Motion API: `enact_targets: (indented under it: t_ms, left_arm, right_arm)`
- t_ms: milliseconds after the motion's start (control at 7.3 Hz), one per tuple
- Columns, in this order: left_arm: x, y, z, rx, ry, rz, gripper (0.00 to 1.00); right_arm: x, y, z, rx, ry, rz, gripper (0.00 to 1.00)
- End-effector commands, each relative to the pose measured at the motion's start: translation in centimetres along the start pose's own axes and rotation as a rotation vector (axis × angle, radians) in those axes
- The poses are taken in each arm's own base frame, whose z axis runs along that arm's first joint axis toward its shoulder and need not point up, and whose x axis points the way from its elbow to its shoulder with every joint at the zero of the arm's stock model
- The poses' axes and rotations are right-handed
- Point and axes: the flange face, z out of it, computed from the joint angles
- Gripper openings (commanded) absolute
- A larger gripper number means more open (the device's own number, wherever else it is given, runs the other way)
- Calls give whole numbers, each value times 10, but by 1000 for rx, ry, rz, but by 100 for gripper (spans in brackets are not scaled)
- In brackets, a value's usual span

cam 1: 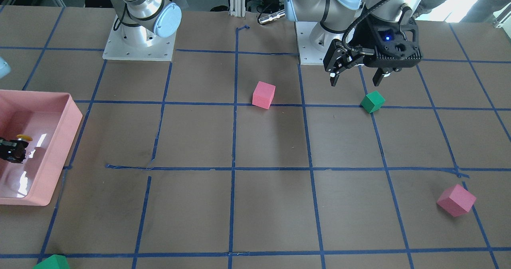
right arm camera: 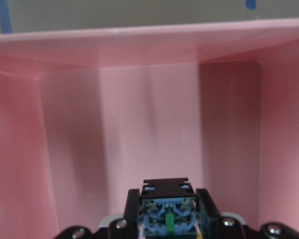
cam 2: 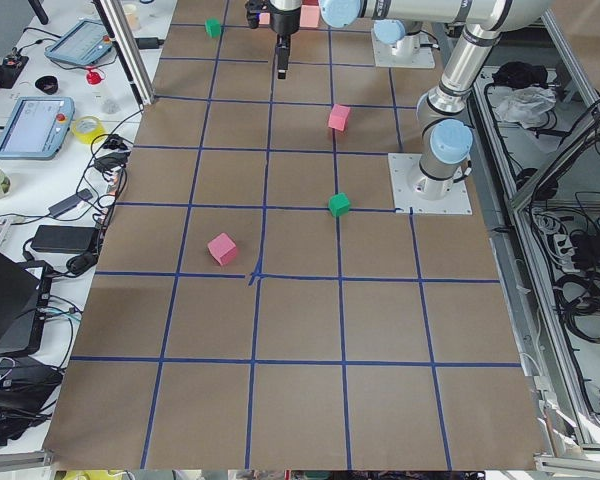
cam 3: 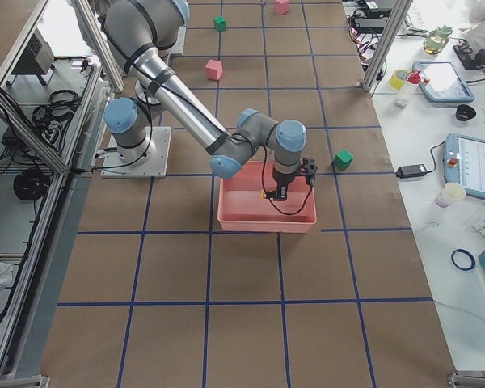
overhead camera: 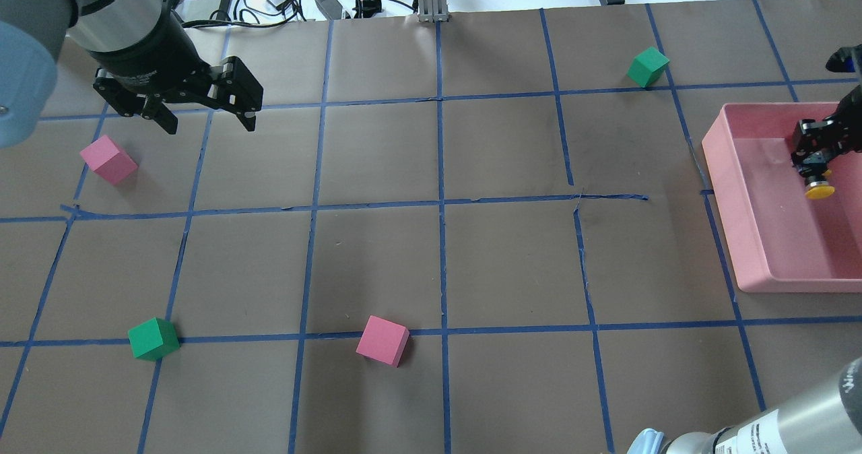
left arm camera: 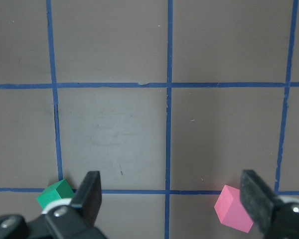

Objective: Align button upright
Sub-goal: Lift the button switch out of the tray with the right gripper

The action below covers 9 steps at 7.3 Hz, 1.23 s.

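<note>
The button sits between the fingers of my right gripper (overhead camera: 816,170), which is shut on it inside the pink bin (overhead camera: 718,151). Its yellow cap (overhead camera: 819,190) sticks out past the fingertips. In the front-facing view the cap (cam 1: 24,137) shows beside the gripper (cam 1: 18,148), above the bin floor. The right wrist view shows the button's base (right arm camera: 168,218) between the fingers, facing the camera, with the bin wall (right arm camera: 154,124) beyond. My left gripper (overhead camera: 209,126) is open and empty, hovering above the table far from the bin.
Foam cubes lie on the table: pink (overhead camera: 108,159), green (overhead camera: 153,339), pink (overhead camera: 382,340) and green (overhead camera: 648,66). The left wrist view shows a green cube (left arm camera: 55,194) and a pink cube (left arm camera: 231,208) below the open fingers. Blue tape lines grid the brown table.
</note>
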Motion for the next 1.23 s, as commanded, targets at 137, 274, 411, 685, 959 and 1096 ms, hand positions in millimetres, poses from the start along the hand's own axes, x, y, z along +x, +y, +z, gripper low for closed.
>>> enact_targets:
  t_ms: [137, 274, 411, 685, 959, 1096]
  left_arm:
    - [0, -1, 0, 2, 2, 1, 100]
    - [0, -1, 1, 1, 3, 0, 100]
    - [0, -1, 1, 1, 3, 0, 100]
    - [1, -1, 3, -2, 5, 0, 100]
    - [1, -1, 2, -1, 6, 1, 100]
    - [1, -1, 3, -2, 6, 1, 100]
  right_arm:
    - [-100, -25, -83, 52, -1, -106, 0]
    - [-151, -31, -85, 61, -5, -109, 0]
    - [-191, -33, -80, 46, -23, -63, 0]
    - [-323, -25, -73, 39, -54, -13, 0]
    - [-454, -6, -29, 19, -89, 47, 0]
    - [-498, 3, -10, 30, -99, 71, 0]
